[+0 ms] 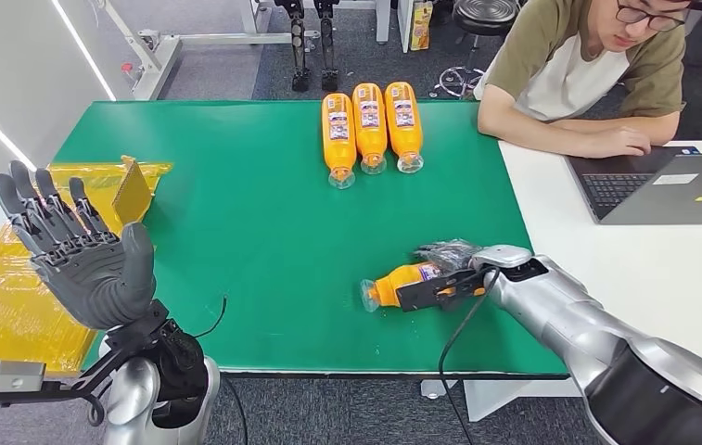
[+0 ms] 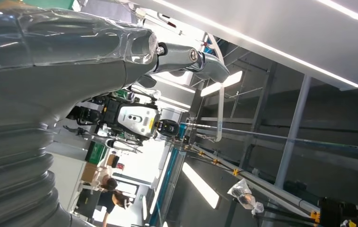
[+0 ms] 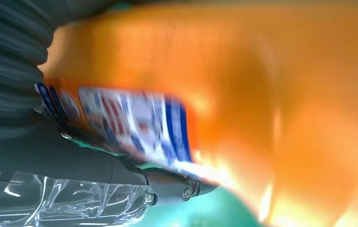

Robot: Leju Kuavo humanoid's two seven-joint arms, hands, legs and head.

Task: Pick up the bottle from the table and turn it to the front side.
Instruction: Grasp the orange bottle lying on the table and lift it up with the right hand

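Note:
An orange bottle lies on its side on the green table, near the front edge, its clear end toward the left. My right hand grips it around the labelled middle. Up close in the right wrist view, the bottle shows its blue, white and red label turned toward my thumb. My left hand is raised off the table's left front corner, fingers up and spread, holding nothing; its thumb points up at the ceiling in the left wrist view.
Three more orange bottles lie side by side at the far middle of the table, labels up. A box covered in yellow tape lies at the left edge. A person sits at the white table on the right with a laptop.

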